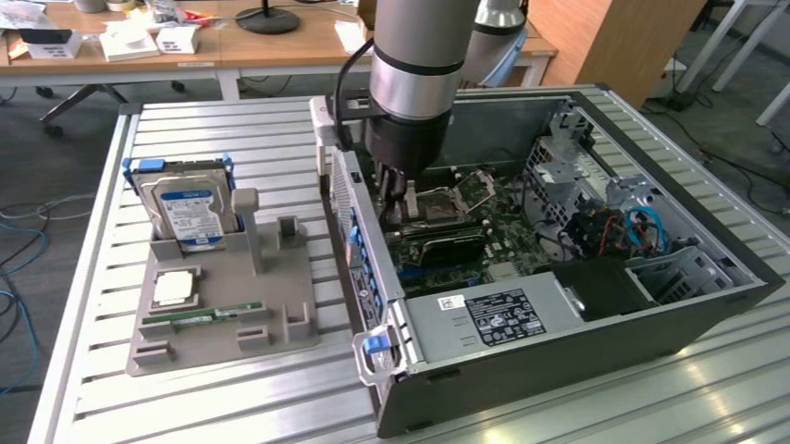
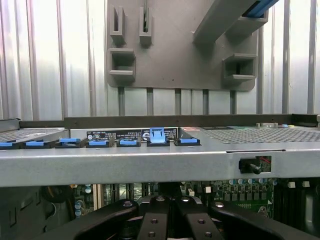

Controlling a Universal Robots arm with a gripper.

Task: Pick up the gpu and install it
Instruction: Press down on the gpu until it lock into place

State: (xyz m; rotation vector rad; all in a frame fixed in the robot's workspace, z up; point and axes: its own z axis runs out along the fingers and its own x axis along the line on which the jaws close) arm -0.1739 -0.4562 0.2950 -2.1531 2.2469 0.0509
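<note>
On slatted metal table (image 1: 222, 388), open computer case (image 1: 691, 314), wooden desks (image 1: 247, 46) behind

The claw (image 2: 170, 210) is sitting closed at six o'clock, its black fingers (image 2: 155, 220) pressing together over the green motherboard (image 2: 240, 192). A grey case rail (image 2: 150, 167) is crossing the middle from nine to three o'clock, carrying a row of blue clips (image 2: 157, 136), one of them standing raised. Beyond it, at twelve o'clock, a grey holder (image 2: 175, 65) with empty slots is lying on the slatted worktop (image 2: 55, 60).
</note>
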